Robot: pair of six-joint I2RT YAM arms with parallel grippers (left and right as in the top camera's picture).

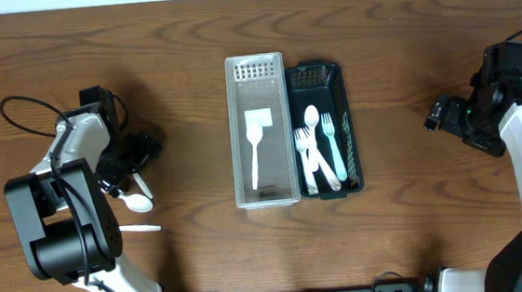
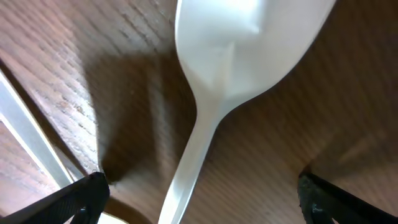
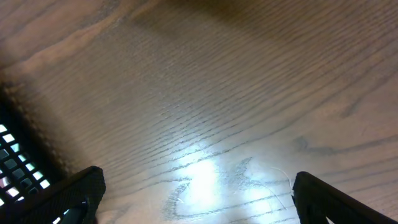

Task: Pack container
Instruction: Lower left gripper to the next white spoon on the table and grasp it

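A white plastic spoon (image 1: 139, 201) lies on the table at the left. In the left wrist view its bowl (image 2: 249, 43) fills the top and its handle runs down between my fingers. My left gripper (image 1: 132, 168) (image 2: 202, 186) is open, low over the table, with one jaw on each side of the handle and apart from it. A clear container (image 1: 237, 129) at centre holds a white spoon (image 1: 258, 144). Beside it a black basket (image 1: 349, 120) holds a spoon and forks (image 1: 322, 146). My right gripper (image 1: 434, 115) (image 3: 196, 186) is open over bare wood, right of the basket.
A second white utensil (image 1: 141, 229) lies on the table near the front, below the spoon, and a white strip (image 2: 31, 143) shows at the left of the left wrist view. The basket's corner (image 3: 12, 155) shows at the left edge of the right wrist view.
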